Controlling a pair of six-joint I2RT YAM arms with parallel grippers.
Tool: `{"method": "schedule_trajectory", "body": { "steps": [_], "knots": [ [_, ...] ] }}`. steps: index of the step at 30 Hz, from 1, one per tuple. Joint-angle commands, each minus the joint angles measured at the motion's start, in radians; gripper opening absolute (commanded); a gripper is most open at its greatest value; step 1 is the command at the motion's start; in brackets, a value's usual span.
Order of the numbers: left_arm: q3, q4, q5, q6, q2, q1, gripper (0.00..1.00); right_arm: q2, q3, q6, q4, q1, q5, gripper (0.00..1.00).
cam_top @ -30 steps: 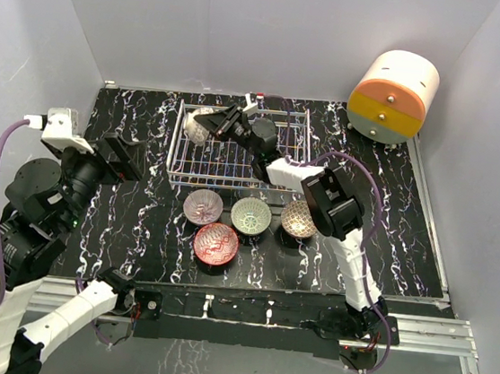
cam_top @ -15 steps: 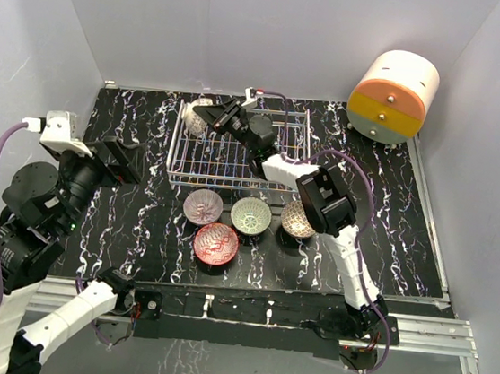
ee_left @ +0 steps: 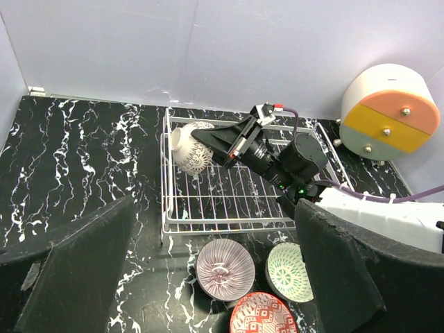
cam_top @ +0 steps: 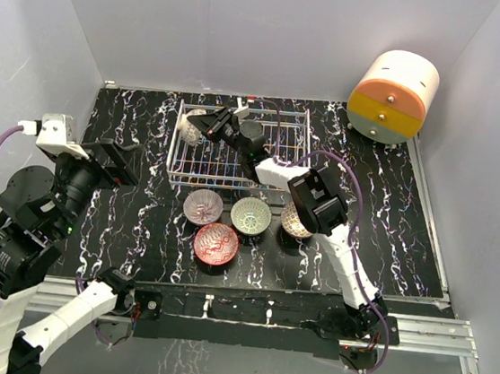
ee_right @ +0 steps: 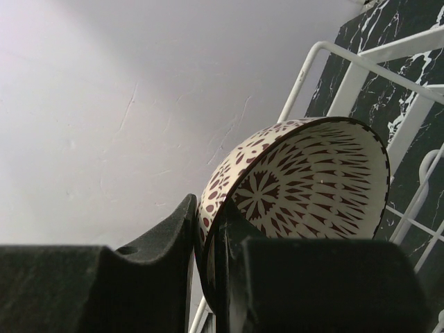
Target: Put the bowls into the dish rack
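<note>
Top view: right arm reaches long over the dish rack to its far-left corner. Right tool is narrow, pinching a brown-and-white bowl tipped on edge there. Left arm is folded at left, left tool wide, holding nothing. A second brown-and-white bowl on the counter is half hidden by the right forearm.
Left wrist: held bowl's outside faces the camera; contact with the wires unclear.
Right wrist: fingers clamp the rim and cut off the bowl's lower edge.

One brown-and-white bowl on edge in far-left corner of white dish rack, four bowls upright in front
</note>
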Motion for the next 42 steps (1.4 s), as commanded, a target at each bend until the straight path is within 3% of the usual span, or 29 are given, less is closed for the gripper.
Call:
{"method": "schedule_trajectory", "body": {
  "steps": [1,21,42],
  "knots": [
    [-0.002,0.003,0.006,0.013,-0.011,-0.003,0.97,-0.004,0.071,0.012,0.073,0.002,0.028,0.08],
    [0.029,-0.014,0.016,0.023,-0.010,-0.003,0.97,0.028,0.052,0.035,0.102,0.002,0.103,0.08],
    [0.048,-0.025,-0.001,0.033,-0.010,-0.003,0.97,-0.037,-0.034,0.040,0.007,-0.001,0.130,0.19]
  ]
}}
